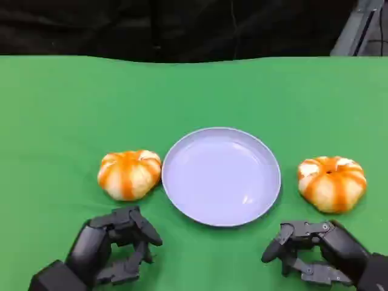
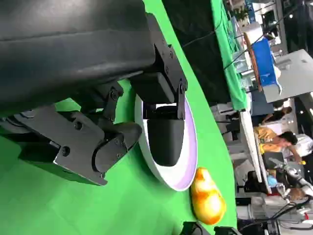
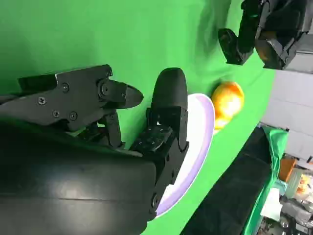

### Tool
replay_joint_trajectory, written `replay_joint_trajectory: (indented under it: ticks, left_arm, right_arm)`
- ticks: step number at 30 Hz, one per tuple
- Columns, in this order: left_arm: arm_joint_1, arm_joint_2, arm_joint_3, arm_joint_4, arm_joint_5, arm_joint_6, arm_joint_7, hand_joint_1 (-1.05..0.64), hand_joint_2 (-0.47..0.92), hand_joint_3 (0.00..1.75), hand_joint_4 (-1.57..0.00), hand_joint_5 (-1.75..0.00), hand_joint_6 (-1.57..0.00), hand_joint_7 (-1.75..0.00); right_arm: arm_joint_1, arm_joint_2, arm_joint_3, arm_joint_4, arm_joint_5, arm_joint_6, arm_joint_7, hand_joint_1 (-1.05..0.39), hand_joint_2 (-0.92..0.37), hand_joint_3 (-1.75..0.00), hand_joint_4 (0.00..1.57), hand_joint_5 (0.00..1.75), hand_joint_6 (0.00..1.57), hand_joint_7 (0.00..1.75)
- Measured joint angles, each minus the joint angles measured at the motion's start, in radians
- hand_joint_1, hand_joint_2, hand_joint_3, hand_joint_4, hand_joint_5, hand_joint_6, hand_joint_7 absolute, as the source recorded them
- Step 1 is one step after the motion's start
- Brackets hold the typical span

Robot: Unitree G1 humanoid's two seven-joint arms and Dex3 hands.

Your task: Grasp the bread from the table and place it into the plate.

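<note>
Nearest to us, our left hand (image 1: 115, 248) hovered low over the green table (image 1: 54, 115) at the near left, its fingers (image 1: 142, 227) curved and apart with nothing between them. Our right hand (image 1: 315, 254) sat at the near right in much the same pose, fingers (image 1: 273, 250) spread and curled around nothing.

A little farther out, the lavender plate (image 1: 221, 176) lay flat in the middle of the table, with nothing on it. Just to its left, almost touching the rim, sat the left bread roll (image 1: 129, 174), a round bun with orange stripes, directly beyond our left hand. To the right of the plate, with a clear gap of green cloth between them, rested the right bread roll (image 1: 331, 183), of the same striped kind, just beyond our right hand. Neither hand touched either roll.

At the far edge the table met a dark backdrop (image 1: 182, 27).
</note>
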Motion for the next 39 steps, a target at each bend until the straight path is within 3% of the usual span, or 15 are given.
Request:
replay_joint_trajectory:
  ticks: [32, 33, 34, 36, 39]
  left_arm:
    - [0.0, 0.0, 0.0, 0.0, -0.003, -0.001, 0.0, -0.04, 0.6, 1.02, -0.83, -1.53, -0.88, -1.2]
    - [0.0, 0.0, 0.0, 0.0, -0.003, -0.001, 0.0, -0.06, 0.68, 0.88, -0.87, -1.19, -0.91, -0.91]
    - [0.0, -0.001, 0.001, 0.0, -0.005, -0.001, 0.0, -0.08, 0.78, 0.67, -0.97, -0.82, -1.03, -0.51]
    - [0.0, -0.007, 0.005, -0.004, -0.018, 0.0, 0.0, -0.09, 0.85, 0.53, -1.03, -0.58, -1.13, -0.22]
    - [0.0, -0.016, 0.01, -0.023, -0.042, 0.012, 0.0, -0.1, 0.89, 0.44, -1.04, -0.44, -1.15, -0.07]
  right_arm:
    - [0.0, -0.004, 0.0, -0.003, -0.003, 0.0, -0.008, 0.01, -0.92, -0.47, 0.71, 1.49, 0.79, 1.02]
    - [0.0, -0.004, 0.0, -0.003, -0.003, 0.0, -0.008, 0.01, -0.92, -0.47, 0.71, 1.49, 0.79, 1.02]
    - [0.0, -0.004, 0.0, -0.003, -0.003, 0.0, -0.008, 0.01, -0.92, -0.47, 0.71, 1.49, 0.79, 1.02]
    - [0.0, -0.004, 0.0, -0.003, -0.003, 0.0, -0.008, 0.01, -0.92, -0.47, 0.71, 1.49, 0.78, 1.02]
    - [0.0, -0.004, 0.0, -0.003, -0.003, 0.0, -0.008, 0.02, -0.92, -0.47, 0.71, 1.49, 0.78, 1.02]
